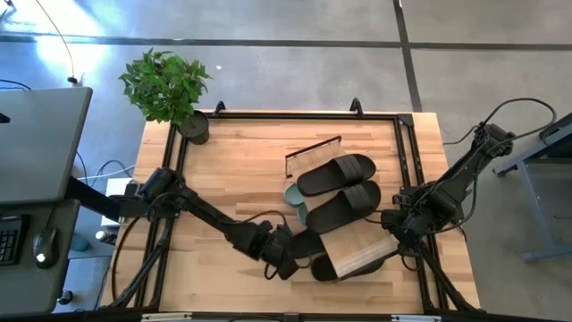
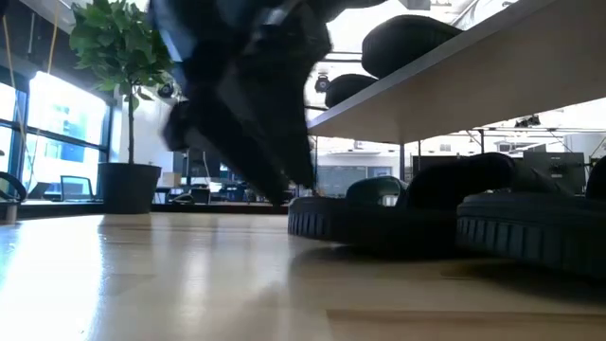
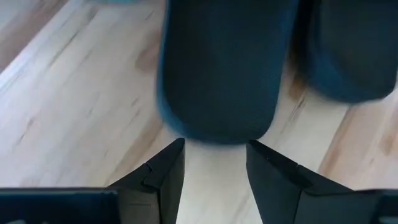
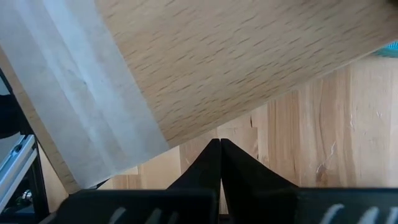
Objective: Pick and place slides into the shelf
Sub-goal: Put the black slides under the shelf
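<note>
The shelf (image 1: 362, 250) stands slanting across the table's right half, with two black slides (image 1: 335, 173) (image 1: 344, 206) on its light-wood plank. Two green slides (image 1: 295, 192) lie on the table beside it, partly under the plank. Two more black slides (image 1: 308, 243) (image 1: 323, 266) lie on the table at the shelf's near end. My left gripper (image 3: 214, 146) is open and low over the table, its fingers just short of the rounded end of one of them (image 3: 217, 81); the other (image 3: 348, 50) lies beside it. My right gripper (image 4: 219, 144) is shut at the shelf's right side (image 1: 399, 228). My right gripper points steeply down, its shut fingertips (image 4: 219, 149) close below the edge of the shelf's plank (image 4: 205, 124); I cannot tell whether they touch it.
A potted plant (image 1: 165, 85) stands at the table's far left corner. Bare tabletop (image 1: 232, 170) lies between the plant and the shelf. A black frame (image 1: 407, 161) runs along the table's edges. In the low view, the left arm (image 2: 246, 104) blocks part of the background.
</note>
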You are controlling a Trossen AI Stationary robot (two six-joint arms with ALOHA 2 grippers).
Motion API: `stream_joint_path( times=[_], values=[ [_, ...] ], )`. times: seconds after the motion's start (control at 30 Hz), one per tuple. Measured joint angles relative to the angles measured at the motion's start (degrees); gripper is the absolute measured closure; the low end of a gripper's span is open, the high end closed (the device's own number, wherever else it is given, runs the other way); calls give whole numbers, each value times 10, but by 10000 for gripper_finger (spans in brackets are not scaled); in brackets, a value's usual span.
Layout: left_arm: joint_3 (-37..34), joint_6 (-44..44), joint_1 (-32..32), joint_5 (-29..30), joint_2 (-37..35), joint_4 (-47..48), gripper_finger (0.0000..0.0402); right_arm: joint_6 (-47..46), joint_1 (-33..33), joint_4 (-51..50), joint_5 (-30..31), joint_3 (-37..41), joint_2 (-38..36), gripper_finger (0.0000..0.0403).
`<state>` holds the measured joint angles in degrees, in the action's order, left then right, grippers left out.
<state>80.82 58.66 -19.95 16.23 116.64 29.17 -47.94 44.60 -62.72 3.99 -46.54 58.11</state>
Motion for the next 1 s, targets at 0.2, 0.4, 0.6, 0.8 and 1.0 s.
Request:
stream_joint_path(
  times=[0.2,0.4,0.6,0.8,1.0],
  values=[
    [0,-47,29,-13,6,-32,247,0,0,0,0,0,0,403],
    [0,-58,39,-54,6,-20,247,0,0,0,-4,0,0,403],
    [0,-91,38,-64,8,-55,247,0,0,0,0,0,0,403],
    [1,-92,38,-53,14,-62,247,0,0,0,1,0,0,403],
    [0,-88,38,-51,14,-17,247,0,0,0,1,0,0,403]
  ],
)
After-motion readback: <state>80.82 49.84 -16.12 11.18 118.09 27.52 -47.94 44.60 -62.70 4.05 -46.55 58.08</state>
